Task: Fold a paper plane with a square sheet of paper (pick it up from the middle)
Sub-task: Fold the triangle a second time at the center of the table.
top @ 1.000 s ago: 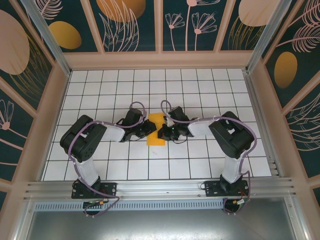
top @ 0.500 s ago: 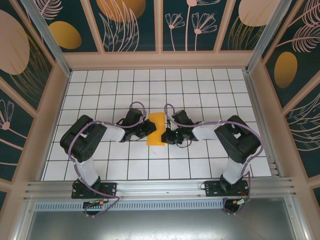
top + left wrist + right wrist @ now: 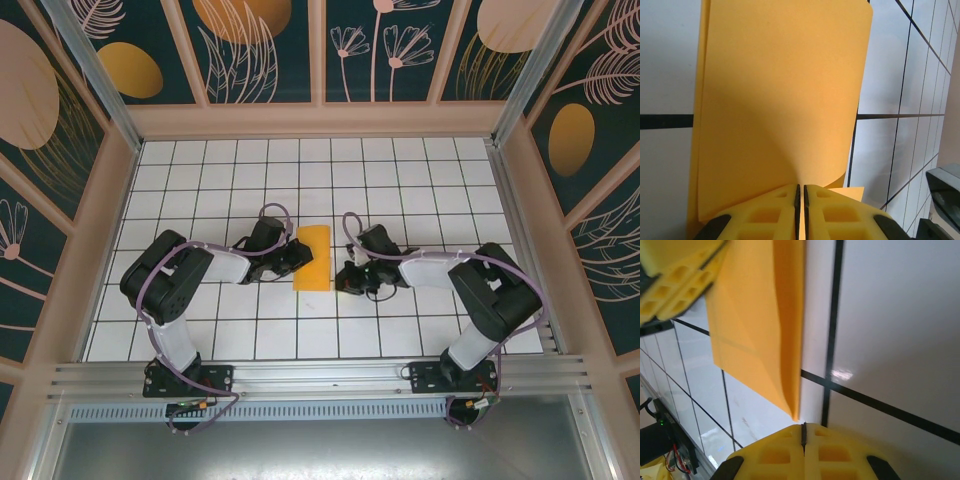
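The sheet of paper (image 3: 313, 258) is located at the centre of the white tiled table (image 3: 200, 200), between the two grippers. It is folded into a narrow strip, with its long side running away from the arm bases.

The left gripper (image 3: 297, 258) is positioned at the strip's left long edge, about midway along it. In the left wrist view, its yellow fingers (image 3: 765, 215) are seen pressed together with the paper clamped between them. The upper layer is bowed upward from the clamp. A second layer is visible beneath it along the left edge.

The right gripper (image 3: 346, 277) is placed just to the right of the strip's near right corner. In the right wrist view, its fingers are seen fully closed against each other, with nothing held between them. The near corner of the paper is found just beside the fingertips; whether contact is made cannot be determined. Diagonal creases are visible on the paper surface in that view. The left gripper is seen there at the opposite edge of the strip.

Both arms are extended inward from their bases and held low over the table.
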Motion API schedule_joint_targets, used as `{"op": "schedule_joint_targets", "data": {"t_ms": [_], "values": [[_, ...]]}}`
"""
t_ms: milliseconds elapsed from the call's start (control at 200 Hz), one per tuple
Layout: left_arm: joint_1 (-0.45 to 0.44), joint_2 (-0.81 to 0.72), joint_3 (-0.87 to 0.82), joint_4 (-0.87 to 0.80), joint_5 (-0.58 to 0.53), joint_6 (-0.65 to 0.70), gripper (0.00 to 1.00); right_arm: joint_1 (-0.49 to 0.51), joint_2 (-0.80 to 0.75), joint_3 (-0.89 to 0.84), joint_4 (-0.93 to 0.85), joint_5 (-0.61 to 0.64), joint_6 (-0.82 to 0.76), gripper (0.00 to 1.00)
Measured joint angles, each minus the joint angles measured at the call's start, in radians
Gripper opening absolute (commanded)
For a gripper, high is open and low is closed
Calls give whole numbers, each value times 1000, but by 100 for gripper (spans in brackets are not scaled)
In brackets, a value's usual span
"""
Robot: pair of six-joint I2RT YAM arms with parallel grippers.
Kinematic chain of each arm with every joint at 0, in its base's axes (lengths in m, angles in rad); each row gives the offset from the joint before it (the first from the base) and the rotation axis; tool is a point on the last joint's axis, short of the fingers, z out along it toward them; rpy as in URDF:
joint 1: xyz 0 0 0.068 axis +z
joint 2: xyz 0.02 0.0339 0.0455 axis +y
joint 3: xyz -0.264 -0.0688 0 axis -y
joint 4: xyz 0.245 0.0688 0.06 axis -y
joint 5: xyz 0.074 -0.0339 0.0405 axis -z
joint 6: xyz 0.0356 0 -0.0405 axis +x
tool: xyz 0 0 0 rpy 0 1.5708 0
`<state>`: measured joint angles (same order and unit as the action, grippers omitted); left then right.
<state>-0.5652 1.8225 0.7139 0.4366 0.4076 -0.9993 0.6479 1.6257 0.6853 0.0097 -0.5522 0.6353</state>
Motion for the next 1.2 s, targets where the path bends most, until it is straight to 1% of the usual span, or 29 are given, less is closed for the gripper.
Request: {"op": "schedule_joint_targets", "data": {"t_ms": [115,215,330,415,540,786,836,881,961,1006,1121,1171,1201], "values": [[0,0,0,0,0,0,14,2,12,64,5,-11,8,0],[0,0,0,0,0,0,14,17,68,138,19,-14,17,0],[0,0,1,-2,0,0,14,37,124,157,39,-14,27,0],[0,0,4,-7,0,0,14,44,148,134,43,-14,30,0],[0,0,9,-18,0,3,14,44,136,84,72,-16,37,0],[0,0,12,-23,4,7,15,32,-11,-45,35,13,56,0],[0,-1,12,-22,8,12,16,19,-43,-56,33,26,64,4],[0,-4,12,-24,7,16,16,4,-63,-57,38,35,74,12],[1,-10,18,-46,1,31,17,-21,-72,-48,55,46,90,16],[2,-14,24,-59,0,39,18,-34,-64,-34,63,53,105,22],[2,-27,34,-78,0,49,20,-50,-9,26,81,58,117,33],[2,-36,37,-84,0,54,20,-52,21,51,97,58,131,36],[2,-42,37,-87,0,56,20,-52,35,61,106,57,134,37]]}}
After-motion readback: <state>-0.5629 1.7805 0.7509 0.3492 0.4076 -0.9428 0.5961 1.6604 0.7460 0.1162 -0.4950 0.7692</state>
